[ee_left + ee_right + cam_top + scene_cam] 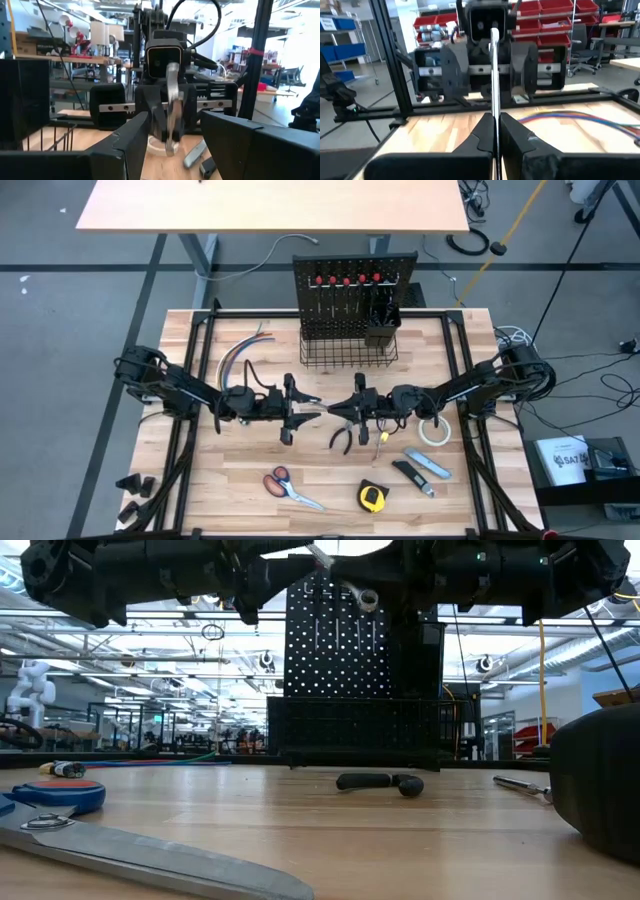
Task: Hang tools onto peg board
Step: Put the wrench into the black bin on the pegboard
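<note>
Between the arms, a slim silver wrench stands edge-on.

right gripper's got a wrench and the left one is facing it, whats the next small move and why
Probably ease the left gripper forward so its open fingers straddle the free end of the wrench, then close. The right gripper is shut on the wrench, the two grippers face each other above the table, and the peg board is still some way off.

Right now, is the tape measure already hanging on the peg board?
No, the yellow tape measure lies flat on the wooden table at its near edge, far from the peg board.
</note>
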